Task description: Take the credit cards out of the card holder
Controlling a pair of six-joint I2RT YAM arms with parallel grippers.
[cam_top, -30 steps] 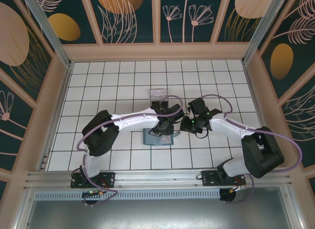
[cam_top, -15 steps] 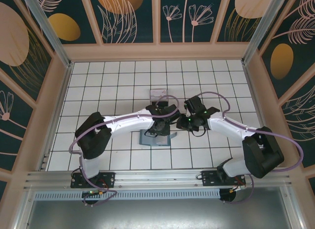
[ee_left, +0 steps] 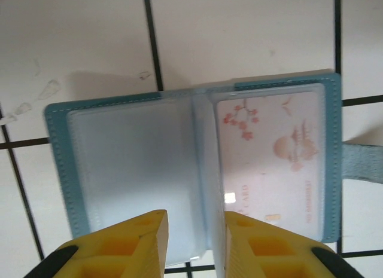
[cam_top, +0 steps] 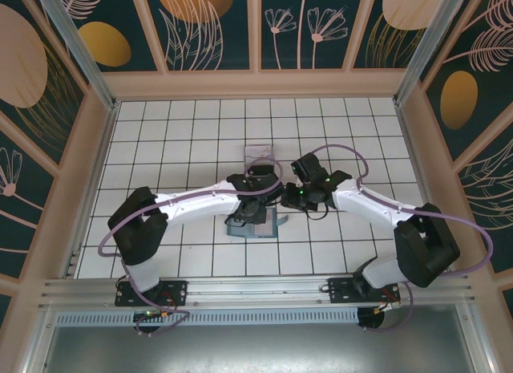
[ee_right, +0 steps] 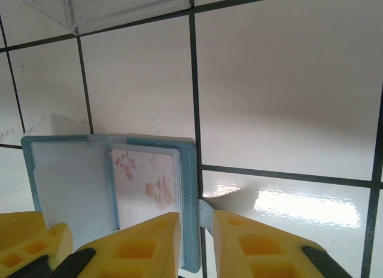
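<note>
Arm bases bolted at the near edge of the white tiled table [cam_top: 160, 148]. Both arms reach in and meet about mid-table. Teal-blue soft bifold card holder [ee_left: 128, 164] lies opened flat on the tiles there, somewhat nearer the near edge than the far one and roughly midway between the left and right edges. Half toward the left arm: frosted clear pocket, contents not discernible. Half toward the right arm: pale whitish-pink credit card [ee_left: 272, 164], blossom sprig and sun printed in orange-pink, fully seated inside its clear pocket. Left gripper [ee_left: 195, 224] sits over the holder, yellow fingers [ee_left: 128, 242] straddling the centre fold. Its jaws stand part-way apart with a plain gap, pinching nothing. Right gripper [ee_right: 196, 217] is at the holder's right edge. A narrow teal strap tab [ee_right: 204, 209] rises from that edge into the slim gap between its fingers, and the jaws are part-way open, not closed on the tab. Beyond, toward the far edge and close to the centre line, a small clear plastic box [cam_top: 260, 154] sits on the tiles, apart from the holder.
</note>
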